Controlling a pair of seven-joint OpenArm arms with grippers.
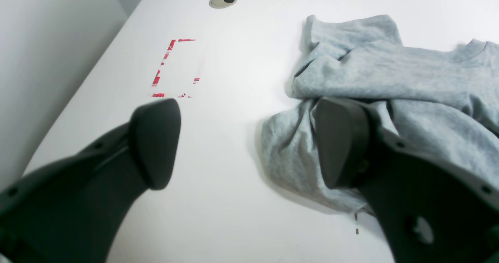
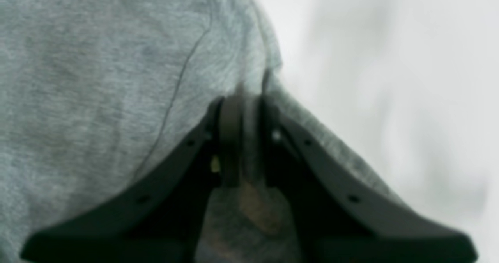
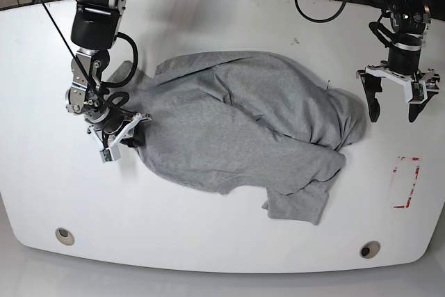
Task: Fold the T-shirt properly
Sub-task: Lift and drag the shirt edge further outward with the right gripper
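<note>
The light grey T-shirt (image 3: 243,123) lies crumpled and spread across the middle of the white table (image 3: 208,241), with no lettering showing. My right gripper (image 3: 131,134) is at the shirt's left edge and is shut on a pinch of the fabric. The blurred right wrist view shows the cloth (image 2: 97,79) clamped between the closed fingertips of that gripper (image 2: 243,103). My left gripper (image 3: 394,110) hangs open just right of the shirt's right edge. In the left wrist view its gripper (image 1: 247,142) has one finger (image 1: 339,142) over a bunched fold of the shirt (image 1: 390,71), holding nothing.
A red tape rectangle (image 3: 407,182) marks the table at the right, also seen as tape marks (image 1: 173,68) in the left wrist view. Round cable holes (image 3: 370,249) (image 3: 64,234) sit near the front edge. Cables run along the back edge.
</note>
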